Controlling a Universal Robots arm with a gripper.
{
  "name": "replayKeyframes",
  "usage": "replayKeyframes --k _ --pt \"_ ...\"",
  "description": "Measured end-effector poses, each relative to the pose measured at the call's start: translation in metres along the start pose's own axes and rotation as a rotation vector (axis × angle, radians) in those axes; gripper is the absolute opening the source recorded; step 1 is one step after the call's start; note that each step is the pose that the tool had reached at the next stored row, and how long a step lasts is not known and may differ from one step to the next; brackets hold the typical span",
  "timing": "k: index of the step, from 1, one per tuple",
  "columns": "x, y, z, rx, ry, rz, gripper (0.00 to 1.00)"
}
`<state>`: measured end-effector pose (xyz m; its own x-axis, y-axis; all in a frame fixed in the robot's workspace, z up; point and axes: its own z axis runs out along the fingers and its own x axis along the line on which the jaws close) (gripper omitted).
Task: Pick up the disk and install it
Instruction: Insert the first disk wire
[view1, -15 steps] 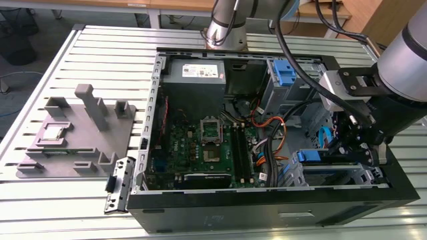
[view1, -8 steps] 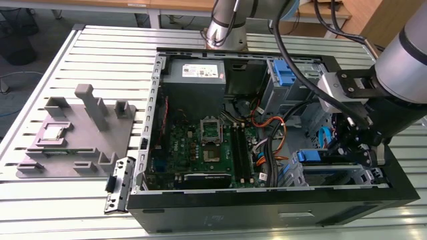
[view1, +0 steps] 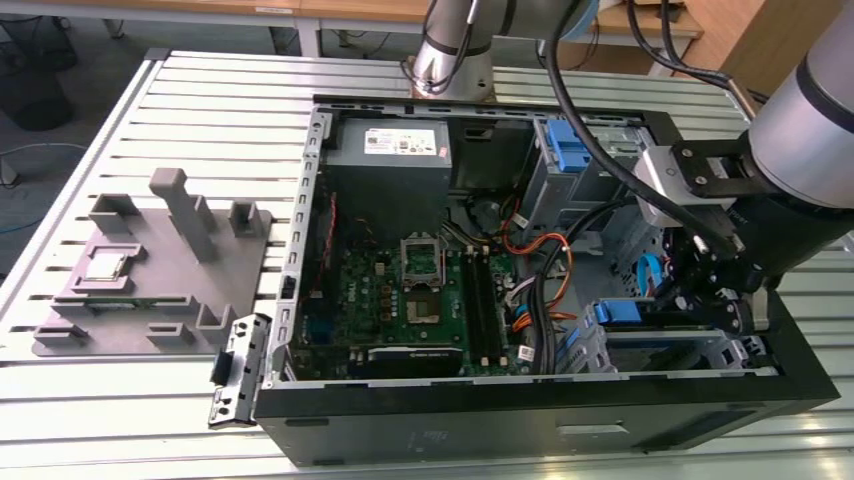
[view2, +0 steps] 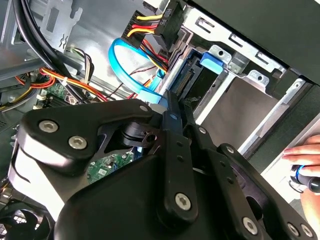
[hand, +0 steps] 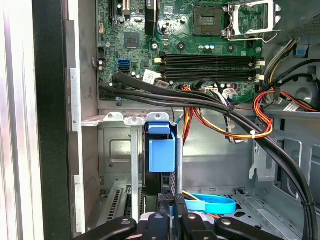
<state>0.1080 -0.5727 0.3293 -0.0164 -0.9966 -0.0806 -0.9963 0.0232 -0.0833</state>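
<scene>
Slatted aluminium surface (view1: 174, 120) carries an open black computer case (view1: 534, 420). At the case's 4 o'clock corner in the exterior view, the black pincer (hand: 170, 204), fingers closed, holds the thin edge of the blue-bracketed disk (hand: 162, 150), seated edge-on in the drive bay.

Disk (hand: 161, 150) mostly hidden, hand (view2: 304, 156) — edge-cropped

Bright, even indoor light from overhead falls on the pale slatted table (view1: 160, 410), which looks almost white in the exterior view. Inside the open computer case (view1: 534, 430), the walls sit in deeper shade. In the second wrist view the black gripper (view2: 170, 107) is dark, with a soft sheen along its edges. In the first wrist view the motherboard (hand: 200, 50) is clearly lit and the table is washed out.
</scene>
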Motion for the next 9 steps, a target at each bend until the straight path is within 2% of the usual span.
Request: replayKeyframes --k 5,6,9 --pt "0.0 0.0001 0.0004 0.0 -0.0009 0.0 0.17" --pt "0.0 0.0001 0.0004 0.0 -0.0006 0.0 0.24" --pt "0.0 0.0001 0.0002 0.0 -0.0003 0.0 0.24"
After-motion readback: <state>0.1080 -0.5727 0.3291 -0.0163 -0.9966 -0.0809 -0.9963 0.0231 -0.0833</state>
